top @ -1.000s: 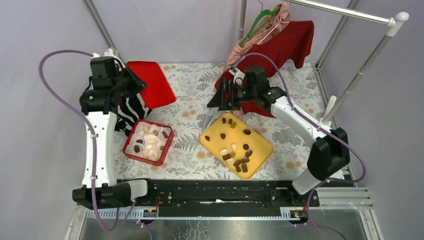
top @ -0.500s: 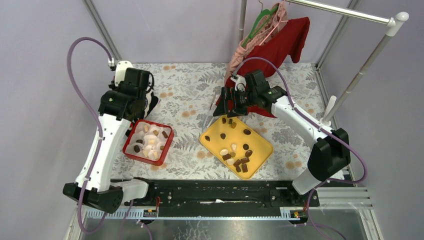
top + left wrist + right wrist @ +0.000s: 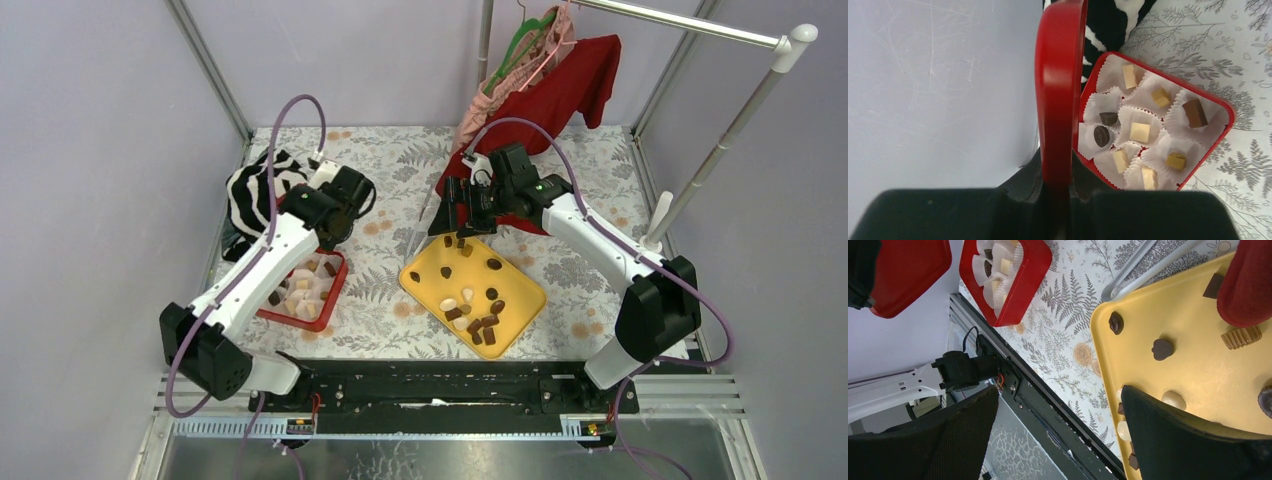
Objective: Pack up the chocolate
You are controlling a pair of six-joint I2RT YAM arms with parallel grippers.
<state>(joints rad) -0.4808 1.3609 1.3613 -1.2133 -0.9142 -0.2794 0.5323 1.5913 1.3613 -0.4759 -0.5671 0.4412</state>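
Note:
The red square box (image 3: 1218,107) holds several chocolates (image 3: 1139,132) in white paper cups; it lies at the left in the top view (image 3: 330,300). More chocolate pieces (image 3: 480,320) lie loose on the yellow tray (image 3: 520,285). My left gripper (image 3: 1057,186) is shut on a red lid (image 3: 1058,85), seen edge-on, held up beside the box; in the top view this gripper (image 3: 338,222) hangs over the box's far edge. My right gripper (image 3: 1058,440) is open and empty above the tray's far end (image 3: 455,218), with chocolates (image 3: 1163,348) below it.
Metal tongs (image 3: 420,235) lie on the floral mat between box and tray. A black-and-white striped cloth (image 3: 255,190) lies at the back left. A red garment (image 3: 560,90) hangs from a rack behind the right arm and reaches the tray's far edge (image 3: 1248,285).
My left arm has swung from the back left toward the middle with the red lid, now over the box's far edge, uncovering the striped cloth. The right arm has barely moved.

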